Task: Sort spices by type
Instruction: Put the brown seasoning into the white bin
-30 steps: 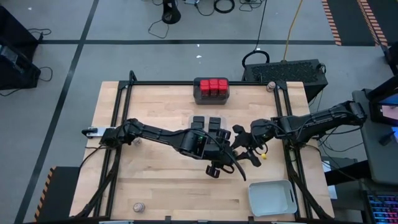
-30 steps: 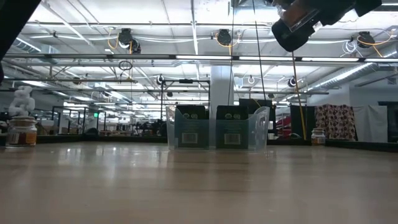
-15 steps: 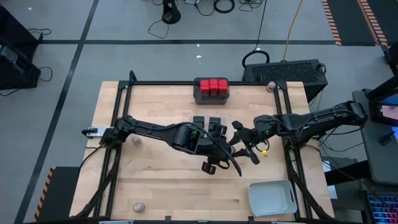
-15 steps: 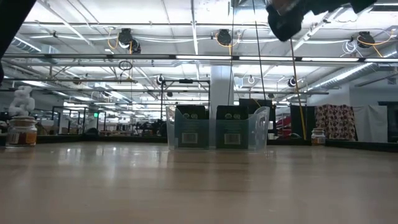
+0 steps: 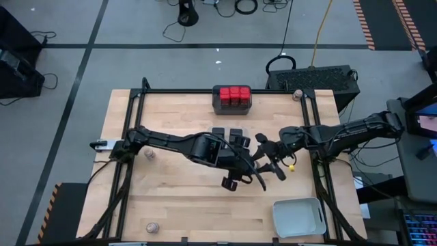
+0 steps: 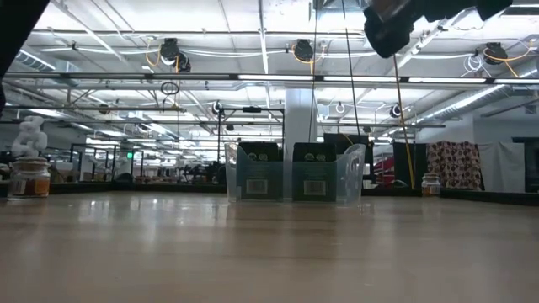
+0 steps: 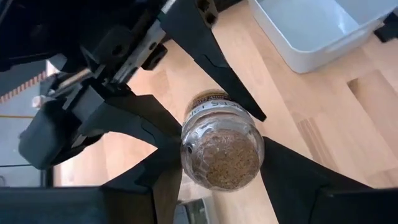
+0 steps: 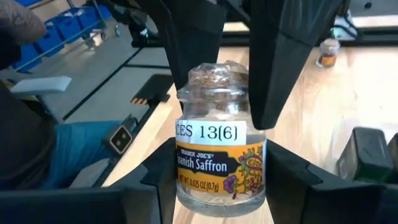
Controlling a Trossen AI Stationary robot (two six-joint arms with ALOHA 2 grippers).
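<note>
A round clear saffron jar (image 8: pixel 221 155) is held in the air over the table's middle, between my two grippers. My left gripper (image 5: pixel 235 179) comes from the table's left and is shut on the jar (image 7: pixel 221 149). My right gripper (image 5: pixel 268 158) comes from the right and its fingers close on the jar's other end. Red-topped spices sit in the dark tray (image 5: pixel 232 100). Black boxy ones stand in the clear tray (image 5: pixel 227 134) (image 6: pixel 295 172). Loose jars rest upright on the table (image 5: pixel 151 155) (image 5: pixel 151 227) (image 5: pixel 297 93). My left gripper pinches the jar's brown-stoppered top end (image 7: pixel 186 146) between its two fingers, one on each side, slanting steeply down from the table's left, along the jar. The jar is lifted clear. My right gripper has its fingers (image 8: pixel 283 180) on either side of the labelled lower body (image 8: pixel 258 165), coming from the table's right. The jar's base is hidden behind those fingers.
A pale grey tray (image 5: pixel 298 216) lies at the near right corner. The black frame rails (image 5: pixel 133 116) run along the table's left and right sides. Bare wood lies near the table's front middle (image 5: pixel 198 212). The low view shows jars at left (image 6: pixel 29 177) and right (image 6: pixel 431 183).
Both grippers, with the jar between them, have risen a little and are still moving.
</note>
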